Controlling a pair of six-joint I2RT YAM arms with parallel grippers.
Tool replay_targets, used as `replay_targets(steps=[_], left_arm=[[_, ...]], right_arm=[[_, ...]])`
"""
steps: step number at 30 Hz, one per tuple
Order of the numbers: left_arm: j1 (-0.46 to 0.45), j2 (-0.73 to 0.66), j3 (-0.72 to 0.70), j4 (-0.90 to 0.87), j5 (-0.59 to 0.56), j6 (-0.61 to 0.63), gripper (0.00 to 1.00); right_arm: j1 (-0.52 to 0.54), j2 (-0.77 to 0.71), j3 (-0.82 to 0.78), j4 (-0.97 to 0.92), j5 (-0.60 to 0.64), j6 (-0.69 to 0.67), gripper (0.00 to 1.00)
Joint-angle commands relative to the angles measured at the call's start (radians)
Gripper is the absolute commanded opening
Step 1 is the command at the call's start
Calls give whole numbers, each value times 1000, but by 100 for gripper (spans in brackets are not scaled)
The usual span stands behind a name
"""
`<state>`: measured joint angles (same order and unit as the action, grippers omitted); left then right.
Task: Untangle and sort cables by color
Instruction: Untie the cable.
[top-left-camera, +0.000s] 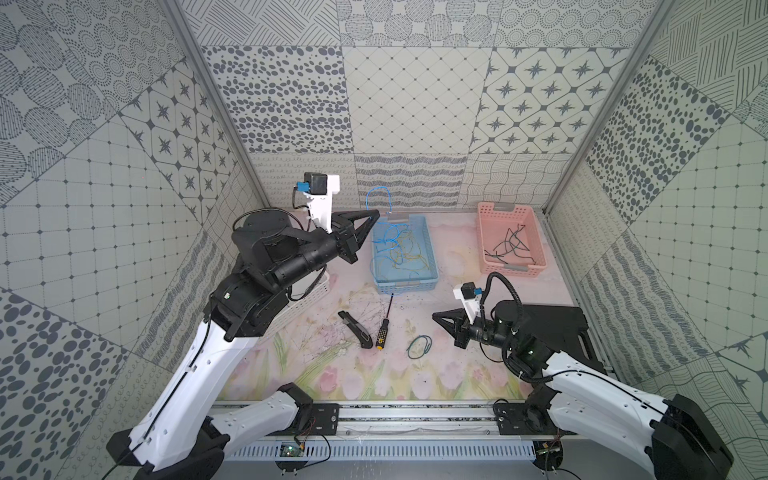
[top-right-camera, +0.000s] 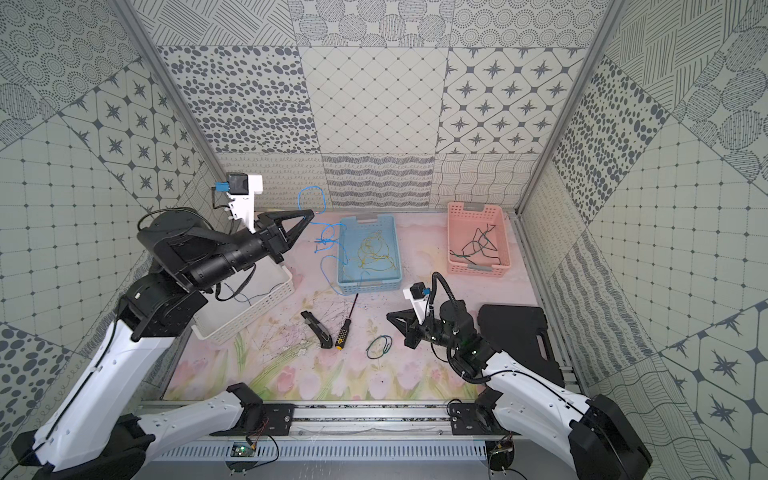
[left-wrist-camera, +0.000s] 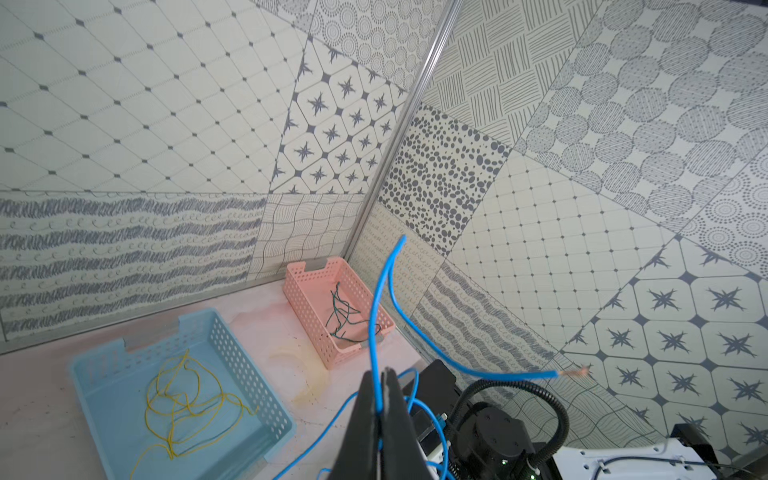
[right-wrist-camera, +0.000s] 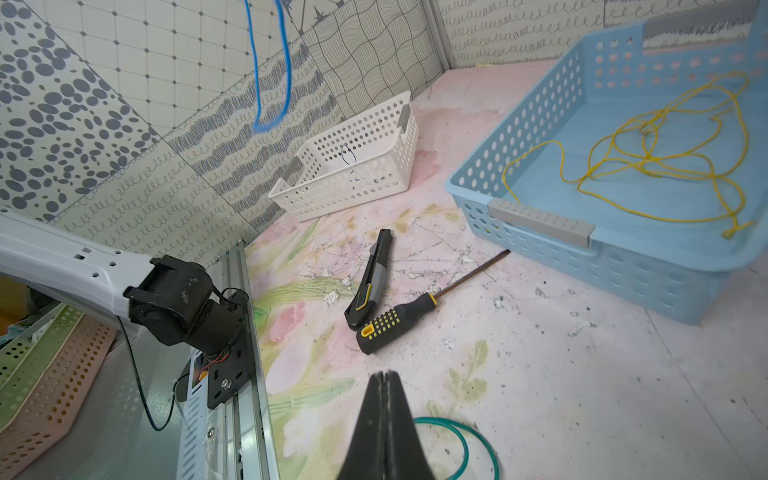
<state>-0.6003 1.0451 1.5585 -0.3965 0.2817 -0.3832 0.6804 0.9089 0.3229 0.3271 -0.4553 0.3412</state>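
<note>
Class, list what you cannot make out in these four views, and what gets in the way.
White basket: both top views, left arm covers most of its inside.
Green loop: right wrist view, cut by the bottom edge, partly behind the right tool.
Blue cable: left wrist view, lower run passes behind the left tool and out of frame.
Dark cables: top views, too small to count.

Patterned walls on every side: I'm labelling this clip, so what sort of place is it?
Likely a robot test cell, not a home: patterned panels box in the table, and a metal rail carries the left arm and right arm.
</note>
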Motion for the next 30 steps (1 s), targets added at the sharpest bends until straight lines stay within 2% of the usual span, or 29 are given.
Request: replay_targets(steps=[1,4,5,7,10,14,17,18,19,21,22,26,30], left_arm=[[14,11,85,-160,29,50,0],[12,16,60,-158,115,18,0],[13,15,52,-156,133,12,0],[13,11,36,-155,142,3,0],[13,-6,-9,-117,149,-20,0],[14,-16,-70,-57,183,-67,0],[13,-19,-106,-9,203,-91,0],[13,-18,-112,0,209,-96,0],[13,-18,-117,6,212,-98,0],[13,-18,-118,10,215,-102,0],[13,-20,-117,8,215,-101,0],[13,-35,-100,-30,163,-58,0],[16,-66,-66,-93,35,9,0]], right_arm=[[8,-45,-20,89,-70,-41,42],[27,-57,-41,284,-92,-39,90],[35,-54,-31,326,-81,-35,99],[56,-32,45,369,-76,-61,99],[90,38,199,338,-62,-73,99],[135,153,351,326,-63,-21,99],[193,211,400,294,9,-21,90],[203,229,414,271,49,-16,80],[203,252,425,261,59,-6,63],[204,275,436,238,73,7,12],[204,276,431,226,90,14,0],[203,212,332,233,153,16,0],[177,100,191,166,229,14,0]])
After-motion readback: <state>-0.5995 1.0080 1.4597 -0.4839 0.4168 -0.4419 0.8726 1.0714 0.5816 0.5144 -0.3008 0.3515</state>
